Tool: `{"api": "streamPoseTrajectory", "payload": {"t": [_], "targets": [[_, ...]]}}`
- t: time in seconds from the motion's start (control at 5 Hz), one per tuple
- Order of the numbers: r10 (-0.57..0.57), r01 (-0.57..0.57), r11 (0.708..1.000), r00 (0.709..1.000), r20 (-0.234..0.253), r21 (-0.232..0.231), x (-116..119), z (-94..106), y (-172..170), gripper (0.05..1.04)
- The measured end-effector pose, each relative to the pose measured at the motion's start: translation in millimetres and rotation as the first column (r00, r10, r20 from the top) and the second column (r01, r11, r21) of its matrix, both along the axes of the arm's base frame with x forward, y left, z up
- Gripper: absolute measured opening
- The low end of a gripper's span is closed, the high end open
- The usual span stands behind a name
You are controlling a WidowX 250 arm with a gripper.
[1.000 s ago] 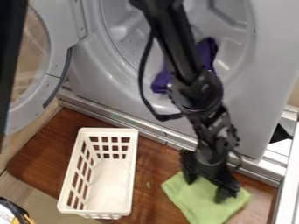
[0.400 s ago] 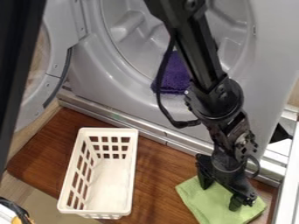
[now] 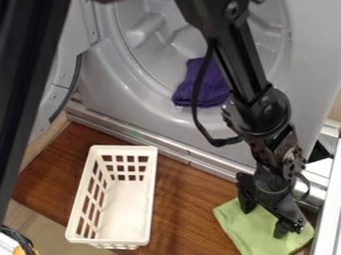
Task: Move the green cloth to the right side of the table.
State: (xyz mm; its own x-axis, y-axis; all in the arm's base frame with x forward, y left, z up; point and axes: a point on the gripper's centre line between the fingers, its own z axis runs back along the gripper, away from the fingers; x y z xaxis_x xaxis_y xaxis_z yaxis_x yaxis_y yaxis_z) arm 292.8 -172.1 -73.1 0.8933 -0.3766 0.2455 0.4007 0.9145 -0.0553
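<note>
The black gripper (image 3: pixel 265 218) hangs at the lower right, its two fingers spread apart and their tips down on the green cloth (image 3: pixel 248 230). The cloth lies fairly flat on the brown wooden surface (image 3: pixel 190 209) near its right side. Part of the cloth's upper right area is hidden behind the gripper.
A white slotted basket (image 3: pixel 126 209) stands to the left. Behind are the grey drum opening with a purple cloth (image 3: pixel 205 87) in it and a metal rail (image 3: pixel 173 152). A white edge (image 3: pixel 330 209) bounds the right side.
The gripper has moved right and slightly down, and the green cloth has slid the same way beneath it. The dark bar at the upper left has also shifted right.
</note>
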Motion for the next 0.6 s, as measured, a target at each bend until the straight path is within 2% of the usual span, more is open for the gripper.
{"api": "streamPoseTrajectory", "payload": {"t": [0.4, 0.6], "targets": [[-0.009, 0.009, 1.0, 1.0, -0.001, 0.011, -2.2, 0.4, 1.9, 1.0], [-0.026, 0.026, 1.0, 1.0, 0.011, 0.003, -3.9, 9.2, -1.1, 0.999]]}}
